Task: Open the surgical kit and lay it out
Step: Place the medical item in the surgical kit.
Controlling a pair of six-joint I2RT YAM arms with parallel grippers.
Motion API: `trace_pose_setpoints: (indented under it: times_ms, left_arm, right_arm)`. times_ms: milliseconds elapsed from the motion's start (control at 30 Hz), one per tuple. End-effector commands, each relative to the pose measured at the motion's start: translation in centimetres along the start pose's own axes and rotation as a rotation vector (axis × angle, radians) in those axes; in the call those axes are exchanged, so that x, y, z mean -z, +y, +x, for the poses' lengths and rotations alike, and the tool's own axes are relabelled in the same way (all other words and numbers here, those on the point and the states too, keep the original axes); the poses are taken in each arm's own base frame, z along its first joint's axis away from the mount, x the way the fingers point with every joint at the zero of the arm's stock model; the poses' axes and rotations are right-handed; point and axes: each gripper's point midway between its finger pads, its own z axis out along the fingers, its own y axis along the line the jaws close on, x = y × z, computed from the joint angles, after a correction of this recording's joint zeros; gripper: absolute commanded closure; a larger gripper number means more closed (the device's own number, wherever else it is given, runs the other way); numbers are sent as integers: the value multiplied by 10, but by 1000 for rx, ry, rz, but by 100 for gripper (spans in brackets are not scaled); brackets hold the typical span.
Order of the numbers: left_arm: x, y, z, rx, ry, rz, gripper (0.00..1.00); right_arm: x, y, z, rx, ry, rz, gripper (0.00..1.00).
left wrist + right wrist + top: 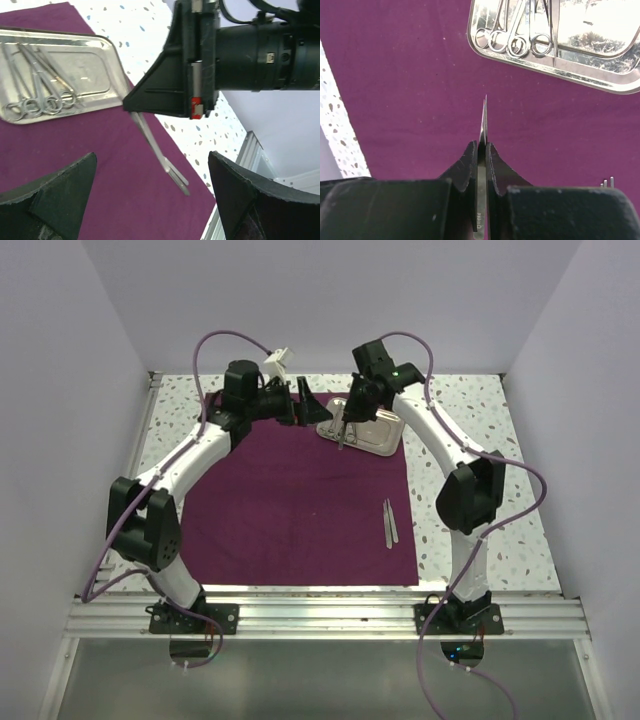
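Observation:
The dark purple cloth (290, 500) lies spread flat on the table. The steel tray (384, 437) sits at its far right corner and holds several ring-handled scissors and forceps (35, 100), which also show in the right wrist view (515, 42). My right gripper (346, 420) is shut on slim silver tweezers (483, 120) and holds them above the cloth by the tray's near-left edge. They also show hanging in the left wrist view (160, 150). My left gripper (300, 405) is open and empty just left of the right gripper. A second pair of tweezers (390, 523) lies on the cloth's right edge.
The speckled white tabletop (470, 410) borders the cloth on the far side and right. White walls enclose the table on three sides. A metal rail (320, 618) runs along the near edge at the arm bases.

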Motion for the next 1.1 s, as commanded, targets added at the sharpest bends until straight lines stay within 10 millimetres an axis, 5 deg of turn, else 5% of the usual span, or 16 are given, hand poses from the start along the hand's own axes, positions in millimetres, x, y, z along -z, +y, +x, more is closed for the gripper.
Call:
trace_pose_setpoints:
  times_ms: [0,367,633,733,800,833,900,933,1067]
  left_arm:
    - [-10,-27,-19,-44,-32,112,4]
    - [-23,-29,-4,-24,3,144,7]
    - [-38,-26,-12,-15,1,161,12]
    - [-43,-21,-14,-7,0,148,24]
    - [-47,-18,-16,-2,-7,135,43]
    - [-48,-18,-16,0,-7,138,53]
    - [-51,-16,-16,15,0,140,92]
    - [-52,-15,-15,24,6,132,100]
    - [-48,-17,-13,13,18,121,100]
  right_arm:
    - [38,20,-25,-69,-69,-92,100]
    - [55,51,-37,-123,-57,-198,100]
    - [65,67,-32,-159,-8,-269,100]
    - [72,73,-32,-171,7,-303,100]
    - [76,76,-29,-175,25,-322,100]
    - [76,77,-27,-179,34,-325,100]
    - [80,79,-25,-182,41,-339,100]
    - [76,76,-20,-192,58,-331,100]
    - [72,78,-16,-202,70,-355,100]
